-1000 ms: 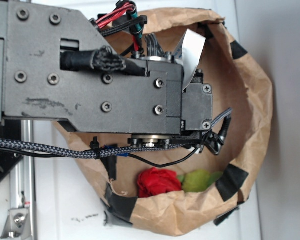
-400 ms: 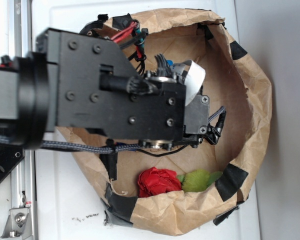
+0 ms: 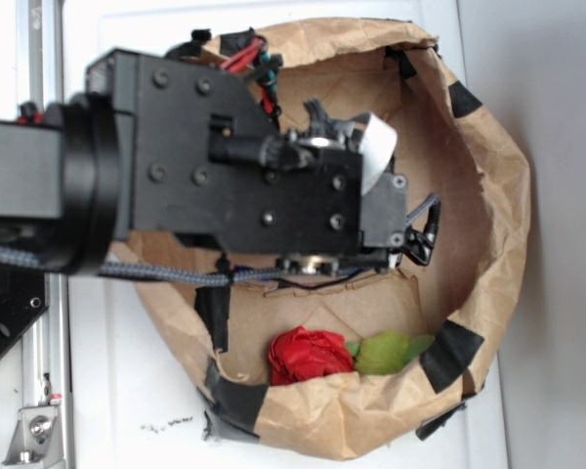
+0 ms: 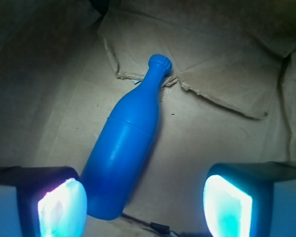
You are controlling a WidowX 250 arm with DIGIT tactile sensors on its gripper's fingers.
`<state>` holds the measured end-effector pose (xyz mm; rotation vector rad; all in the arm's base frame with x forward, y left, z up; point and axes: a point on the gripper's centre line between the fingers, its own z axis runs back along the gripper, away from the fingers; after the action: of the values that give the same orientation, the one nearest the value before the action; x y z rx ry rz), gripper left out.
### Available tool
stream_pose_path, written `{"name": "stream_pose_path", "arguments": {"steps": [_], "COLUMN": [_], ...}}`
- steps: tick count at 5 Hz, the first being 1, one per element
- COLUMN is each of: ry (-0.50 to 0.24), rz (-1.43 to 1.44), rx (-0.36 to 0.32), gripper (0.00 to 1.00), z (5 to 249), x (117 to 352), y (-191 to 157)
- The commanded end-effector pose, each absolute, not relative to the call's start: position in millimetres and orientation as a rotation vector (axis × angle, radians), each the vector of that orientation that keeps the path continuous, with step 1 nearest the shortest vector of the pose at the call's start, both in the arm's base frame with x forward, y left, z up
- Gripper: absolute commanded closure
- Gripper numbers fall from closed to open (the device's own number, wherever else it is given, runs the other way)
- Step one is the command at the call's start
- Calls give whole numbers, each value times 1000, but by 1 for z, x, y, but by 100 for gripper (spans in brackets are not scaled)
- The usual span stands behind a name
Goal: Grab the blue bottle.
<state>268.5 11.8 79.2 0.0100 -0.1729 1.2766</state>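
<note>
Brown paper bag (image 3: 488, 195), black-taped, sits on a white table (image 3: 127, 391); arm (image 3: 225, 186) reaches down into it. Wrist view: bottle (image 4: 126, 148) lies flat on the bag floor, neck pointing up-frame and slightly right, base down by the left pad (image 4: 63, 207). Gripper (image 4: 145, 207) jaws are wide apart, nothing held. Bottle is between the pads but hard over toward the left one; contact can't tell. Red item (image 3: 311, 355) and green item (image 3: 391, 352) lie at the bag's near edge, exterior view.
</note>
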Motion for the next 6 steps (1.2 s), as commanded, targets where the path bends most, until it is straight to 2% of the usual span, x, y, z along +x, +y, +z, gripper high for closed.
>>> {"name": "stream_pose_path", "arguments": {"steps": [1, 4, 6], "ry": [-227, -199, -177], "rz": [1331, 1351, 1333], "rx": [-22, -10, -9], "gripper": [0, 0, 0], "z": [80, 36, 27], "x": [272, 297, 296], "y": [26, 22, 22]}}
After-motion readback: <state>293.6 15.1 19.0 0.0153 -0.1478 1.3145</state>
